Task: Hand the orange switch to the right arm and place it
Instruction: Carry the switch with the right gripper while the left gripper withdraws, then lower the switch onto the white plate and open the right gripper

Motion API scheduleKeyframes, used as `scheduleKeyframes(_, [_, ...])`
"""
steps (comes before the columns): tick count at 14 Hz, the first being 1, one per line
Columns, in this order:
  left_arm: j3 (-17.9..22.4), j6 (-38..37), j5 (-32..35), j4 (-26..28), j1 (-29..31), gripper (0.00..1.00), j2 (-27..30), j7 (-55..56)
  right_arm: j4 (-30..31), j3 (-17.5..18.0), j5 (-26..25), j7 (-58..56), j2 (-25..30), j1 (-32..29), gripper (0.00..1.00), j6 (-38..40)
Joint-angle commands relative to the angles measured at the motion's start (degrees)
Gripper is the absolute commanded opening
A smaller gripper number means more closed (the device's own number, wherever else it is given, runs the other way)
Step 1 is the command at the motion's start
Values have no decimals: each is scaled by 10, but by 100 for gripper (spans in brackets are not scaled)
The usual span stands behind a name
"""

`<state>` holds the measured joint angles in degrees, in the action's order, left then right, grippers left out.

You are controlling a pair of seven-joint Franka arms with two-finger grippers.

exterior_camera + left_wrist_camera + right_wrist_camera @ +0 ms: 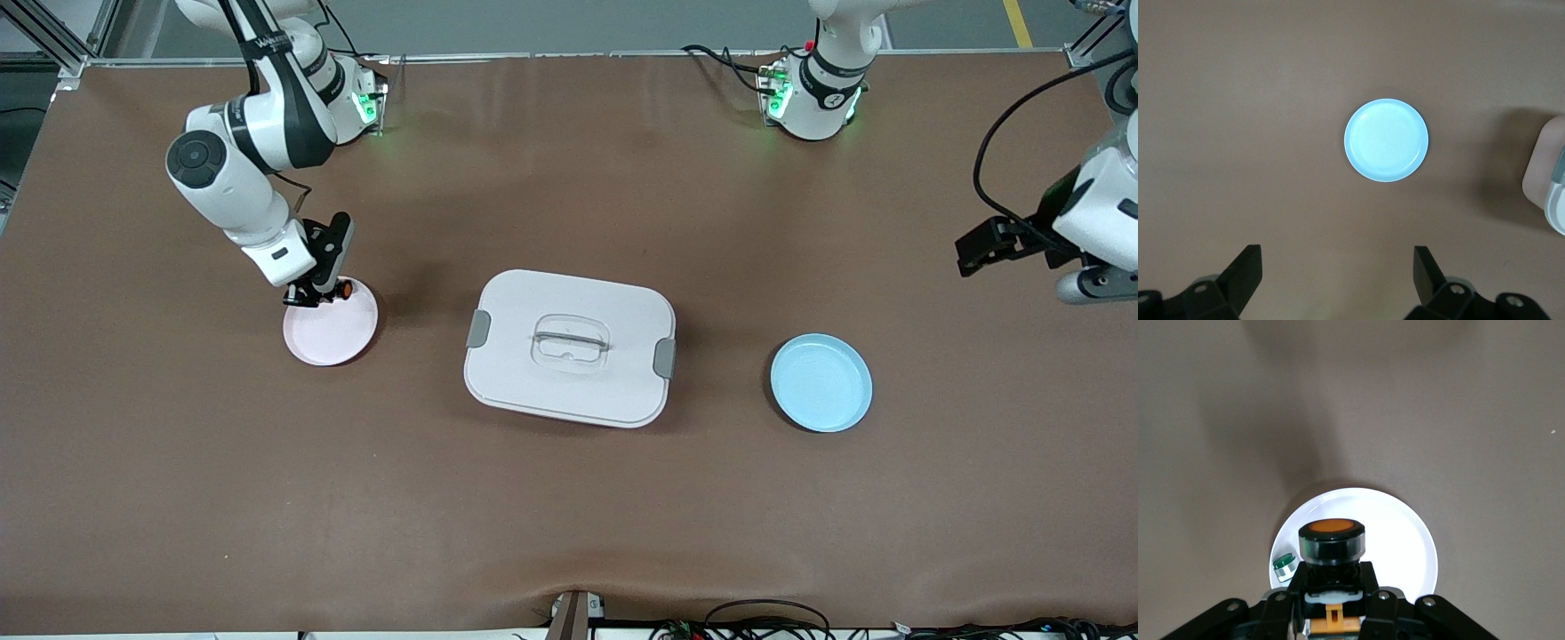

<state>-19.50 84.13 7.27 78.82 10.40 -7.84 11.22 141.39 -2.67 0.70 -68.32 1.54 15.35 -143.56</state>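
The orange switch (341, 289), a stubby black button with an orange cap, sits between the fingers of my right gripper (316, 293). The gripper is shut on it, well above the pink plate (333, 333), at the plate's edge farther from the front camera. In the right wrist view the switch (1331, 543) stands cap-outward between the fingers of the gripper (1331, 579), over the plate (1405, 533). It does not touch the plate. My left gripper (971, 252) is open and empty, up over the table at the left arm's end (1337, 270).
A small white-and-green piece (1285, 567) lies on the pink plate below the switch. A white lidded box (569, 347) with grey latches stands mid-table. A light blue plate (821, 382) lies toward the left arm's end and also shows in the left wrist view (1386, 140).
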Motion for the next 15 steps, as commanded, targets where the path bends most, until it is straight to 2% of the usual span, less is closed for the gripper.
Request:
scheduleKeyframes(1, [116,4,-44,64,-78,100,64,-51,5,7,-5,-31,-26,-17,0,-36])
scheduleKeyframes(2, [127,5,-47,80,-87,100,77,-57,5,7,-5,-44,-37,-23,0,-47])
scheduleKeyframes(5, [127,25,-47,121,-88,100,110,-57,5,7,-5,-98,-79,-43,0,-101])
scheduleKeyframes(7, [126,24,-47,121,-86,100,112,-57,5,8,-5,-122,-94,-59,0,-115])
scheduleKeyframes(15, [125,8,-47,115,-86,100,108,-59,4,9,-5,-121,-147,-58,0,-166])
